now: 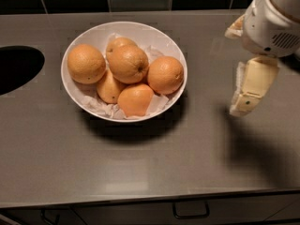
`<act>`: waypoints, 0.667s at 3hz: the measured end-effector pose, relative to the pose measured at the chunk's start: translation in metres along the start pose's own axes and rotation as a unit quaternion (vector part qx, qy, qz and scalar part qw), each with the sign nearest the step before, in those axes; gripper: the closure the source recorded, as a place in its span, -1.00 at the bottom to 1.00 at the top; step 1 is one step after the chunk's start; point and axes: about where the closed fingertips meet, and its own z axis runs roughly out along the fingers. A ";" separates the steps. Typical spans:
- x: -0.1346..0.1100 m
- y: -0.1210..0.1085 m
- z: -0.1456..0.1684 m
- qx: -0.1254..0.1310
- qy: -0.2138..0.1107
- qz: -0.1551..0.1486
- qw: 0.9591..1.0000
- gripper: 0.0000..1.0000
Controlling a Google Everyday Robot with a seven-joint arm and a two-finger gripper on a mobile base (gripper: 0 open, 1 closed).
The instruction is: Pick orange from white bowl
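The grey table (154, 172) carries the white bowl (140, 29), left of centre, lined with crumpled paper (101, 108). The hand (236, 70) hangs well right of the bowl, above the table, spread open and empty. The orange (126, 62) sits mid-bowl on top of the other oranges (86, 63).

cream jaws at right; orange (129, 63) in white bowl (140, 30); grey counter (140, 172).

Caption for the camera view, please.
Gripper hovers right of the white bowl; the orange lies uppermost inside it.
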 end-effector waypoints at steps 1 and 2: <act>-0.075 -0.007 0.007 0.001 -0.036 -0.085 0.996 -1.00; -0.138 -0.007 0.015 -0.003 -0.061 -0.151 0.987 -1.00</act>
